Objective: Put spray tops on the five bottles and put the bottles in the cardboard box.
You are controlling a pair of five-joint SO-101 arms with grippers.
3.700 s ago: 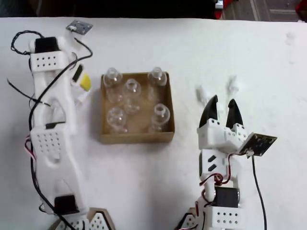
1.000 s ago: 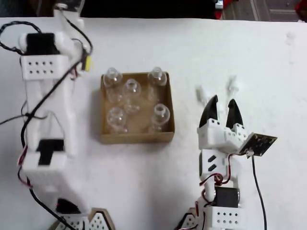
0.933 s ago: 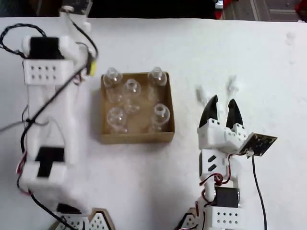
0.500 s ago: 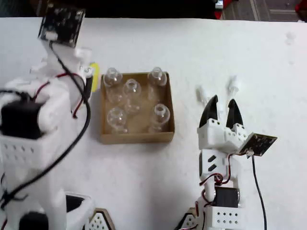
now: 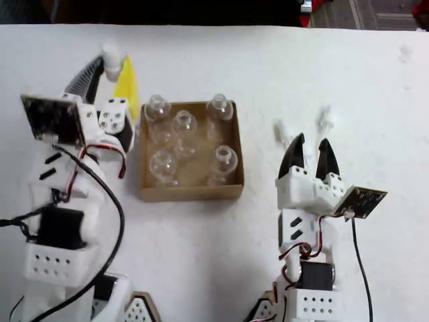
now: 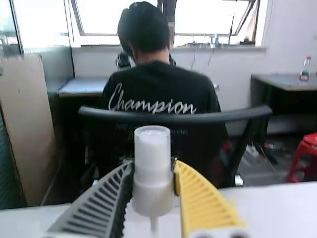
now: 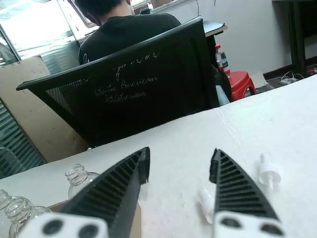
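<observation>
A cardboard box (image 5: pixel 191 192) sits mid-table with several clear, uncapped bottles (image 5: pixel 184 125) standing inside it. At the box's back-left corner my left gripper (image 5: pixel 109 72) is raised and shut on a white spray top (image 5: pixel 111 56). The left wrist view has that spray top (image 6: pixel 152 171) upright between the grey and yellow fingers (image 6: pixel 203 203), its tube hanging down. My right gripper (image 5: pixel 310 151) rests to the right of the box, open and holding nothing. Two more spray tops (image 5: pixel 281 130) (image 5: pixel 326 119) lie on the table just beyond its fingertips; the right wrist view shows them (image 7: pixel 268 172) (image 7: pixel 204 198) too.
The table is white, with open surface behind and to the right of the box. In the right wrist view the necks of the bottles (image 7: pixel 78 176) stand to one side of my right gripper (image 7: pixel 178 166). A person sits in a black chair beyond the table's far edge.
The left arm, stretched along the table's left side before, has lifted and folded back. Its gripper now points past the box's back-left corner with the spray top. The right arm is still.
</observation>
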